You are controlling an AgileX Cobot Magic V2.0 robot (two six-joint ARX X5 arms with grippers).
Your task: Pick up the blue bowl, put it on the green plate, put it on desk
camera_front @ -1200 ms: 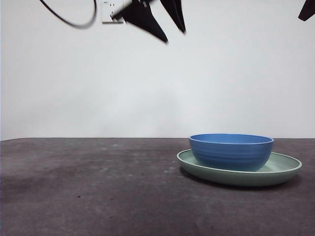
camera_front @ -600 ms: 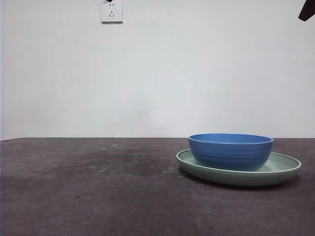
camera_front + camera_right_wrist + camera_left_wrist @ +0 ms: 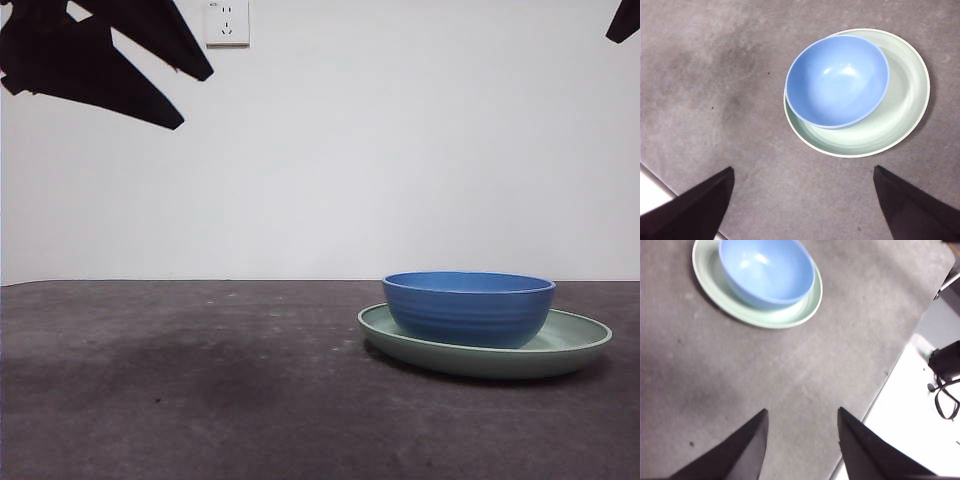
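Observation:
The blue bowl (image 3: 468,310) sits in the green plate (image 3: 585,345) on the desk (image 3: 200,380), at the right. The bowl rests off-centre in the plate, against one side. My left gripper (image 3: 198,100) hangs high at the top left, open and empty, far from the bowl. In the left wrist view its jaws (image 3: 802,412) stand apart, with the bowl (image 3: 767,270) and plate (image 3: 765,320) well away from them. My right gripper (image 3: 803,169) is open and empty, high over the bowl (image 3: 837,80) and plate (image 3: 902,110). It shows as a black tip (image 3: 625,22) in the front view.
A white wall socket (image 3: 227,22) is on the back wall. The desk's edge (image 3: 880,390) runs near the left gripper, with a black device and cables (image 3: 946,370) beyond it. Another desk edge (image 3: 657,181) shows in the right wrist view.
The left gripper went from the top middle out of view, then came back in at the top left, larger. The bowl and plate have not moved.

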